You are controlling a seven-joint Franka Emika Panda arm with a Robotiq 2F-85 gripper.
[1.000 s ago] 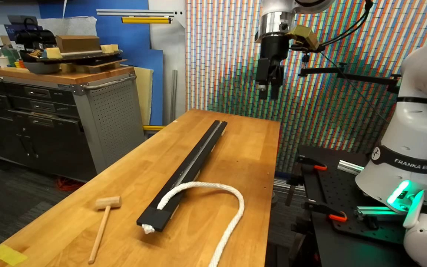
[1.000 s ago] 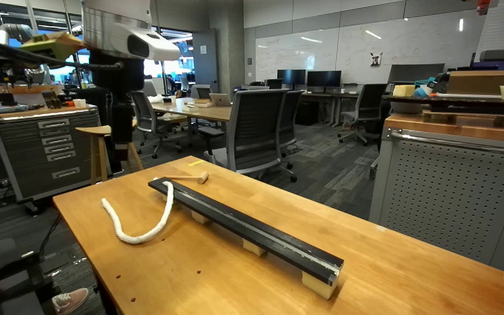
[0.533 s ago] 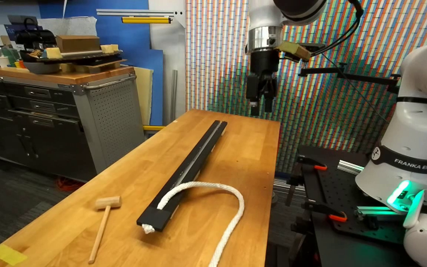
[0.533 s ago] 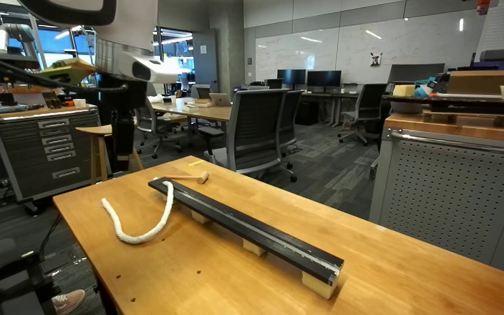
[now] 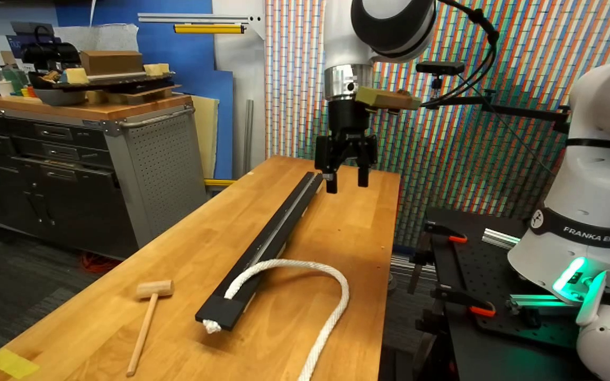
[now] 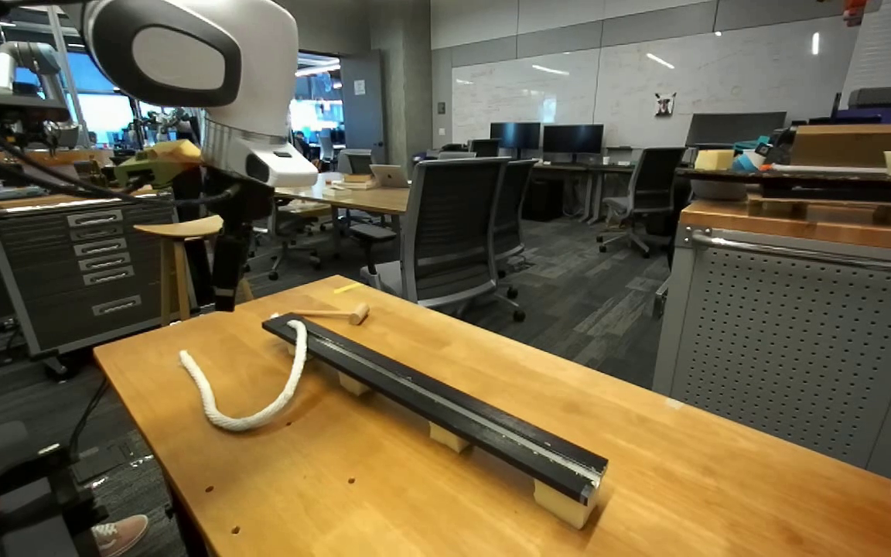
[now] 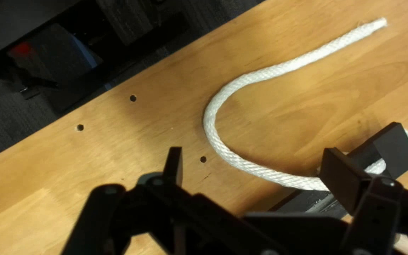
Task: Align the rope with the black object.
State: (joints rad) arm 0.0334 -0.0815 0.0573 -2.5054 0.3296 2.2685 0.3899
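Curving in a U, one white rope (image 5: 284,262) lies with a short stretch on one long black bar (image 6: 445,406) and most of the rest on the wooden table (image 5: 358,211). Of its two ends, one runs beneath a flat black piece (image 7: 397,148) at the bar's end, the frayed tip poking out beyond; the other rests on the table, apart from the bar. Under the bar, in an exterior view, three pale blocks (image 6: 564,503) show plainly; a further pale patch by the rope is too hidden to tell. One gripper (image 5: 347,188) hangs above the table, clear of the rope, its two fingers (image 7: 342,173) spread apart. Near the bar lies one wooden mallet (image 5: 155,289), and farther off one strip of yellow tape (image 5: 12,363). Three round holes (image 7: 133,98) in the table show in the wrist view. Two clamps (image 5: 482,311) with orange ends sit on the black stand (image 5: 480,349) at the foot of one white arm (image 5: 596,180).
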